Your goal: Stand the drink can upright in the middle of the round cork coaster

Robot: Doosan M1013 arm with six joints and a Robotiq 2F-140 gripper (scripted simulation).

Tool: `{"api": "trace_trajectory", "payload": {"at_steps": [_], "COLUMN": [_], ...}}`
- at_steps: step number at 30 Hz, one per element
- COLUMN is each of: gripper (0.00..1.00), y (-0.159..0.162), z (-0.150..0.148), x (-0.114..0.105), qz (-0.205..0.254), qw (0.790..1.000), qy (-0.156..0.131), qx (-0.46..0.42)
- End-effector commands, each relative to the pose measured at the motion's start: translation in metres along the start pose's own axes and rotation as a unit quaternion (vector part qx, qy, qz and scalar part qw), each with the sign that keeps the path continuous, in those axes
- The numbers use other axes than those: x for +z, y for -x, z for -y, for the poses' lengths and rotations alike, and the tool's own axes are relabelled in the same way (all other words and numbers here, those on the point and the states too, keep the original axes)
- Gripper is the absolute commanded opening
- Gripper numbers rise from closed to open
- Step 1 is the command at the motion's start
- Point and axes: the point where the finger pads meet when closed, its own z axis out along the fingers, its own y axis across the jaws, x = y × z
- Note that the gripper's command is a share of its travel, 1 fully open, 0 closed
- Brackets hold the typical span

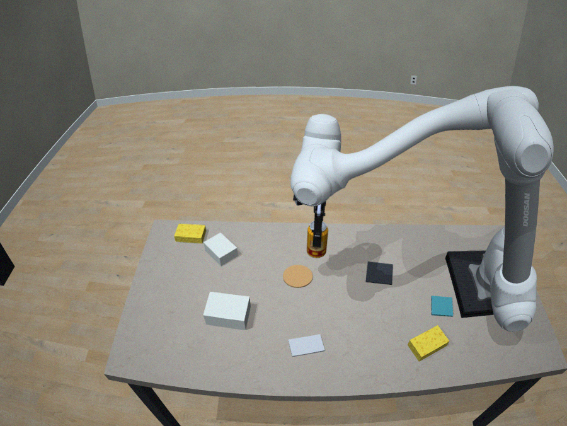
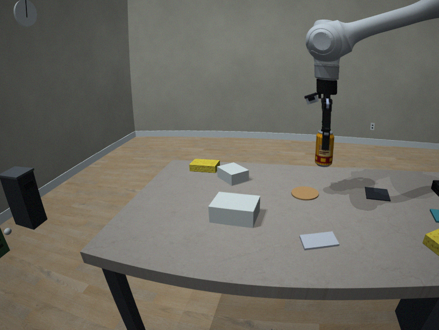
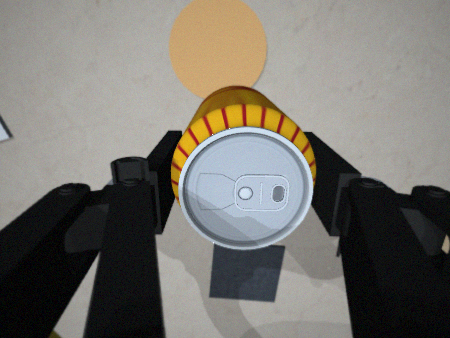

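Note:
My gripper point(image 1: 317, 225) is shut on the yellow and red drink can point(image 1: 312, 241) and holds it upright, well above the table. The can also shows in the exterior view point(image 2: 324, 153) and from above in the wrist view point(image 3: 245, 177), with my fingers on its left and right sides. The round cork coaster point(image 1: 297, 276) lies flat on the table, a little to the front left of the can. In the wrist view the coaster point(image 3: 218, 46) is just beyond the can, partly hidden by it.
A dark square coaster point(image 1: 379, 272) lies right of the cork one. Two white boxes point(image 1: 220, 247) point(image 1: 227, 310), two yellow sponges point(image 1: 189, 232) point(image 1: 428, 341), a pale flat card point(image 1: 306, 345) and a teal tile point(image 1: 441, 305) lie around the table. The arm's base point(image 1: 508, 288) is at the right.

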Motion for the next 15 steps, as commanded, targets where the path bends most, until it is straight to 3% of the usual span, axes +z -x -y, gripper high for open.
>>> {"api": "trace_trajectory", "payload": {"at_steps": [1,15], "gripper": [0.10,0.10], "y": [-0.014,-0.051], "z": [0.004,0.014], "x": [0.001,0.007], "qz": [-0.001,-0.001], "qw": [1.000,1.000], "qy": [0.000,0.000], "qx": [0.000,0.000]}}
